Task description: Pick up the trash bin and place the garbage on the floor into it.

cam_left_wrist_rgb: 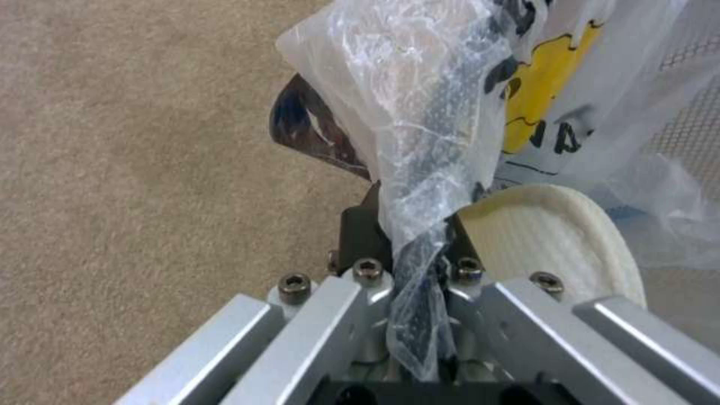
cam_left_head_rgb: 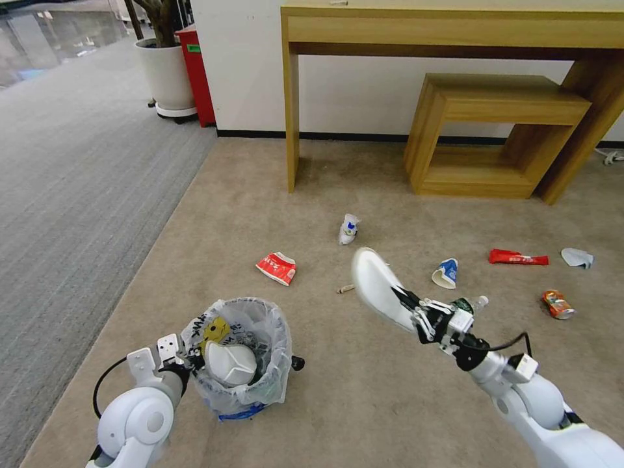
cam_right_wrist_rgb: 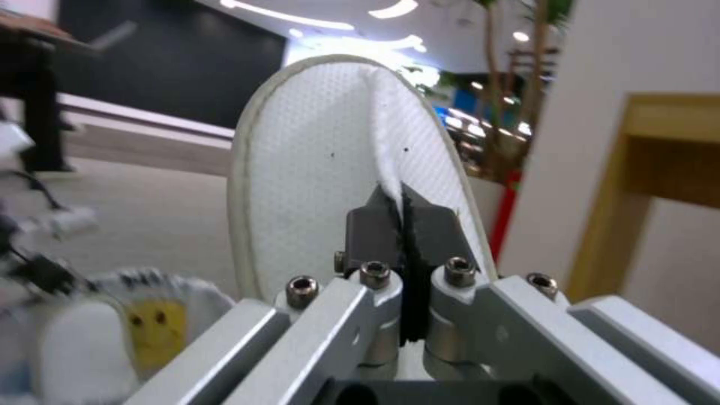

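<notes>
Left gripper (cam_left_head_rgb: pixel 184 356) clamped on the rim and plastic bag of the trash bin (cam_left_head_rgb: pixel 260 325), at the near left on the beige carpet (cam_left_head_rgb: pixel 364 403); bag (cam_left_wrist_rgb: pixel 420 140) bunched between the pinched fingers, yellow face mark just beyond. One white slipper (cam_left_head_rgb: pixel 229 364) already inside the bin. Right gripper (cam_left_head_rgb: pixel 409 305) closed on the second slipper (cam_left_head_rgb: pixel 377 283), held up off the carpet to the right of the bin, well apart from it; fingers (cam_right_wrist_rgb: pixel 375 230) pressed together on the slipper's edge (cam_right_wrist_rgb: pixel 315 169). Rest of the litter lay on the carpet: red-white carton (cam_left_head_rgb: pixel 276 268) beyond the bin, wooden stick (cam_left_head_rgb: pixel 345 288) to its right, crumpled plastic bag farther off, blue-white cup (cam_left_head_rgb: pixel 446 273), red wrapper (cam_left_head_rgb: pixel 518 258), white tissue (cam_left_head_rgb: pixel 577 257) and orange can (cam_left_head_rgb: pixel 558 303) at the right. Clear bottle (cam_left_head_rgb: pixel 471 304) just beside the right wrist. Wooden table (cam_left_head_rgb: pixel 455 32) and low stool (cam_left_head_rgb: pixel 494 133) against the far wall
</notes>
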Robot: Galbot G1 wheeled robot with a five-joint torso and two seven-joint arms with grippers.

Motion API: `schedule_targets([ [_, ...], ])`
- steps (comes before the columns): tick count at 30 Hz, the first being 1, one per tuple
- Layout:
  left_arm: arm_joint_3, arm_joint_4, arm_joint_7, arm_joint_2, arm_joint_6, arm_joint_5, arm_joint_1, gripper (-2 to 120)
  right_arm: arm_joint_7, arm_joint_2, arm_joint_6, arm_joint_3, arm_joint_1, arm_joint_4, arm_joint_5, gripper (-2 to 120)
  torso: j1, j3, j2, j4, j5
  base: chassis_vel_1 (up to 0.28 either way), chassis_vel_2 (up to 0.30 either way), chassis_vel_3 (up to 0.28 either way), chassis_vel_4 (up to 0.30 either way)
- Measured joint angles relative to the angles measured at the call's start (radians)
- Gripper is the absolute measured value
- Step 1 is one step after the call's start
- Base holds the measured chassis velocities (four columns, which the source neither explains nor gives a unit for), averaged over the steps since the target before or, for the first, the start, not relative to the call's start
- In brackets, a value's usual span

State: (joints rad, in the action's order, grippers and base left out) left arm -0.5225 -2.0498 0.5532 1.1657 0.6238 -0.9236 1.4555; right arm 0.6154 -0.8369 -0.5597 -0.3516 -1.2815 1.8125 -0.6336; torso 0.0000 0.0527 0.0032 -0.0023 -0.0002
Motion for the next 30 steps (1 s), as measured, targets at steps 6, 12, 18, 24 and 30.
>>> schedule_targets([
  [6,0.032,-0.013,-0.010,-0.008,0.003,0.020,0.002,0,-0.013,0.069,0.029,0.110,0.109,0.056,-0.055,0,0.000,0.000,0.000,0.0001,0.0001,0.000,0.000,0.000,0.000],
  [12,0.053,-0.014,-0.010,0.003,0.006,0.025,-0.013,0,-0.052,0.066,0.048,0.187,0.161,0.083,-0.072,0,0.000,0.000,0.000,0.0000,0.0000,0.000,0.000,0.000,0.000],
  [18,0.080,-0.006,-0.011,0.020,0.007,0.037,-0.028,0,-0.089,0.034,0.052,0.287,0.217,0.103,-0.067,0,0.000,0.000,0.000,-0.0001,0.0001,0.000,0.000,0.000,0.000],
  [24,0.099,-0.004,-0.011,0.033,0.008,0.048,-0.036,0,-0.103,0.022,0.050,0.363,0.272,0.103,-0.075,0,0.000,0.000,0.000,0.0000,0.0000,0.000,0.000,0.000,0.000],
  [30,0.108,-0.015,-0.005,0.020,0.012,0.039,-0.052,0,-0.140,0.005,0.057,0.478,0.369,0.110,-0.120,0,0.000,0.000,0.000,0.0000,0.0001,0.000,0.000,0.000,0.000],
])
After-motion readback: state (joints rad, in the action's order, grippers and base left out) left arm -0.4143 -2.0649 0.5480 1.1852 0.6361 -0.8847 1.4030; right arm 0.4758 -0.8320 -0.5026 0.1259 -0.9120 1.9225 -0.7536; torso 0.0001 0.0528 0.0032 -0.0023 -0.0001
